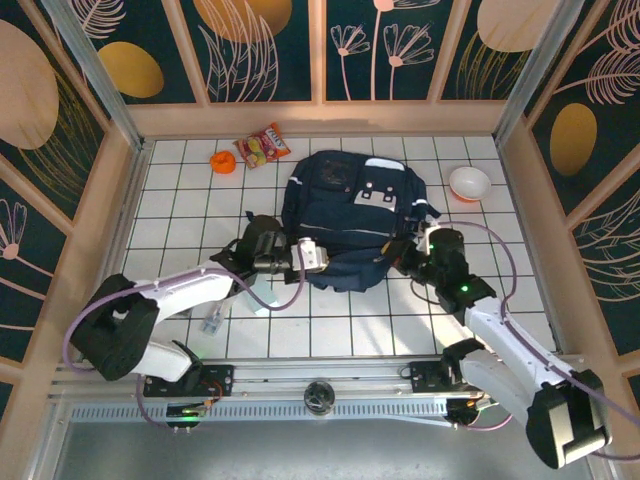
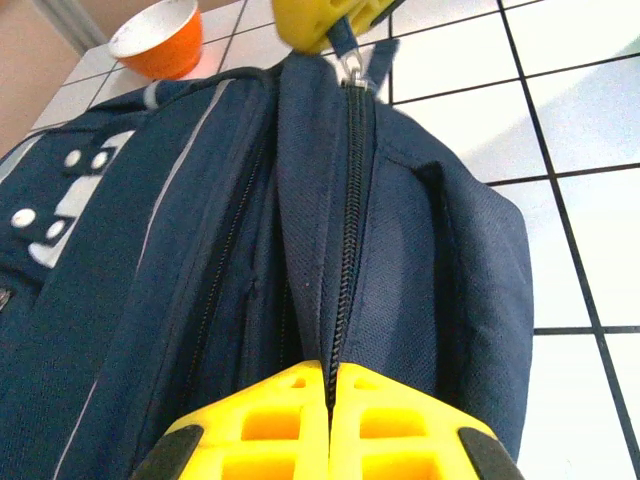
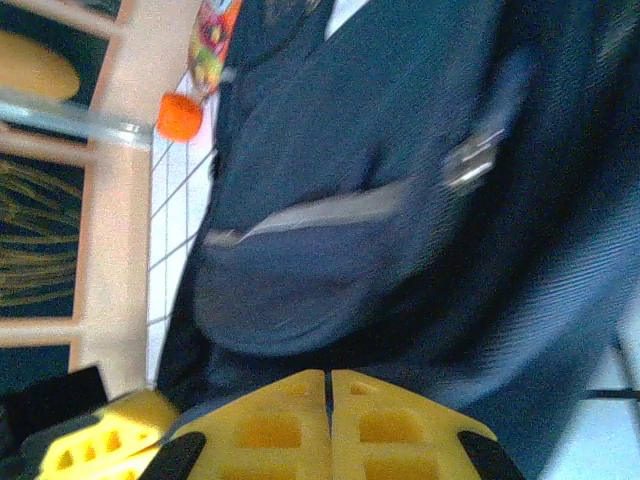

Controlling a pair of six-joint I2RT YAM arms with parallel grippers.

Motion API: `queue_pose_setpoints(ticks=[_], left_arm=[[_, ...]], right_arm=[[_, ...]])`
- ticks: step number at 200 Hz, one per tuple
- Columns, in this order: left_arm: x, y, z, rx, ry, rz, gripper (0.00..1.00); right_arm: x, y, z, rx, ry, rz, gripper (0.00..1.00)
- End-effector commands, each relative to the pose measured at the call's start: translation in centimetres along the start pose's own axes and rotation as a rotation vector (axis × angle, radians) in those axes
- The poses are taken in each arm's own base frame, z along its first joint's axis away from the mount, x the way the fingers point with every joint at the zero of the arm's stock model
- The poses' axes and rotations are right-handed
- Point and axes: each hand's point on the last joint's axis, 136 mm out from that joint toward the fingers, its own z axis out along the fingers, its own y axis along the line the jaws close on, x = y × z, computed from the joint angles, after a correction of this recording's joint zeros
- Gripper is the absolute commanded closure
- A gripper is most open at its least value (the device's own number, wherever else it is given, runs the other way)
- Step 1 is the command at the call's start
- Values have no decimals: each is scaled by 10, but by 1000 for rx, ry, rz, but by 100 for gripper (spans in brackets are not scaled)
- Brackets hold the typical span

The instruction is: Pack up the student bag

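Student bag (image 1: 350, 205), zip (image 2: 350, 200) closed. I hold left hand (image 2: 328, 385) pinched shut on its eight-o'clock seam, right hand (image 3: 328, 392) on the zipper pull at four o'clock. Risk: fabric slips, zip jams.

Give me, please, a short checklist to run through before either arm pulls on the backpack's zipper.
1. Left pincer shut at the near end of the zipper: ok.
2. Fabric of the backpack actually caught between its fingers: cannot tell.
3. Right pincer shut on the zipper pull at the far end: ok.
4. Compartment open for packing: not ok; the zipper is closed along its visible length.
5. Snack packet, small orange item and bowl on the tiled table, apart from the backpack: ok.
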Motion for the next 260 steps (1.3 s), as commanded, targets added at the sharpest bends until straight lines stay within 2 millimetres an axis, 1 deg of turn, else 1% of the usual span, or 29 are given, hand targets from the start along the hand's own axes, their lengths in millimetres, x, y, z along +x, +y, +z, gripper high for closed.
queue_pose_setpoints(ticks=[1, 35, 56, 76, 109, 160, 184, 211, 227, 231, 241, 253, 260], left_arm=[[2, -5, -16, 6, -10, -51, 100], [-14, -13, -25, 36, -70, -47, 100], [-21, -12, -29, 33, -91, -43, 100], [-29, -7, -33, 12, -107, -37, 100], [-52, -1, -43, -14, -181, -40, 100], [-75, 7, -58, -66, -262, -48, 100], [-76, 6, -60, -62, -264, -39, 100], [-68, 1, -56, -33, -228, -23, 100], [-60, -3, -53, -12, -191, -10, 100], [-57, -4, -52, -6, -178, -8, 100], [-51, -6, -49, 4, -150, -3, 83], [-46, -6, -48, 8, -126, -4, 57], [-45, -7, -47, 10, -119, -1, 47]], right_arm=[[-13, -24, -4, 33, -37, 0, 100], [-32, -32, -6, 9, -89, 35, 100], [-46, -40, -5, 5, -124, 61, 100], [-61, -55, -4, 29, -165, 94, 100], [-84, -76, -2, 45, -231, 164, 100], [-110, -110, -2, 100, -314, 245, 100], [-117, -118, 2, 108, -314, 251, 100], [-117, -123, 8, 118, -295, 250, 100], [-115, -116, 9, 91, -277, 222, 100], [-114, -112, 9, 83, -268, 209, 95], [-111, -106, 8, 89, -253, 179, 82], [-106, -99, 4, 119, -240, 134, 72], [-103, -94, 0, 132, -234, 101, 68]])
